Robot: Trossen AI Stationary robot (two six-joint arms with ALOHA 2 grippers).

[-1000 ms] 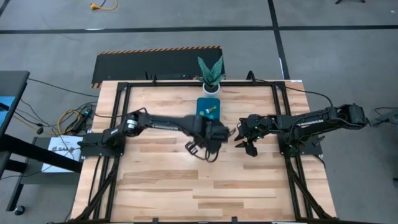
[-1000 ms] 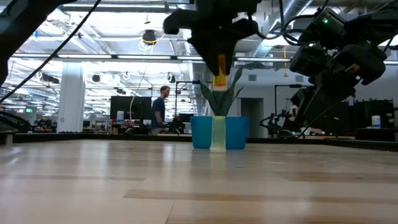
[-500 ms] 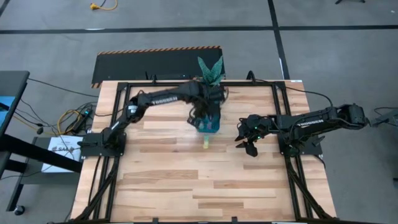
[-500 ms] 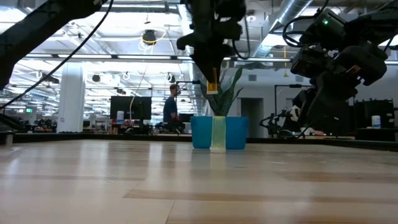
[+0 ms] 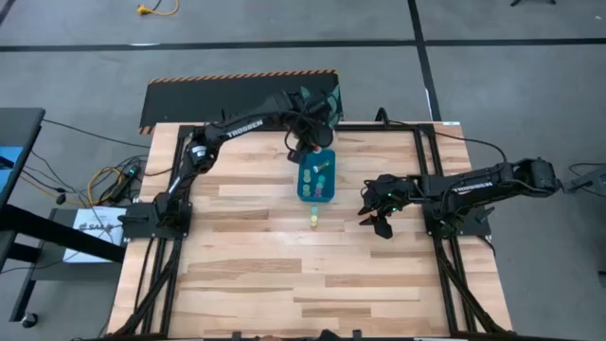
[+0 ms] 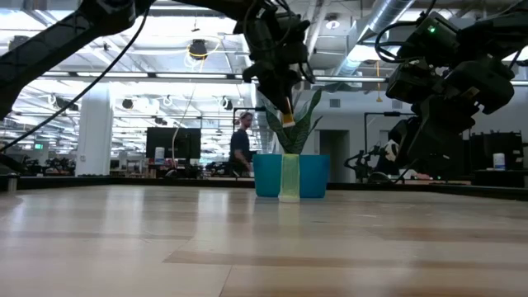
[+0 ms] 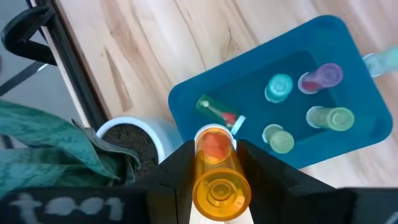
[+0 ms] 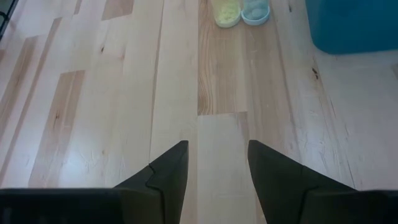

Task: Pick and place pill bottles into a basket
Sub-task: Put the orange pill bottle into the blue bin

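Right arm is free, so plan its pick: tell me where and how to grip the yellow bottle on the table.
Grip the yellow bottle around its round body, above the cap, coming straight down with the right gripper. It seems to stand upright just off the basket, so close the jaws parallel to that wall.

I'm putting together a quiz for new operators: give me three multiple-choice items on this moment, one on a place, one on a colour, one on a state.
1. Where is the left gripper?
A. above the teal-blue rectangular plastic basket's end nearest the white plant pot
B. at the table's near edge
C. beside the right gripper

2. What colour is the translucent pill bottle it holds?
A. pink
B. orange
C. blue

3. How is the right gripper?
A. shut on a bottle
B. inside the basket
C. open, holding nothing

Answers: 1 A, the left wrist view looks down on that end; 2 B, orange shows between its fingers; 3 C, bare wood shows between its fingers.
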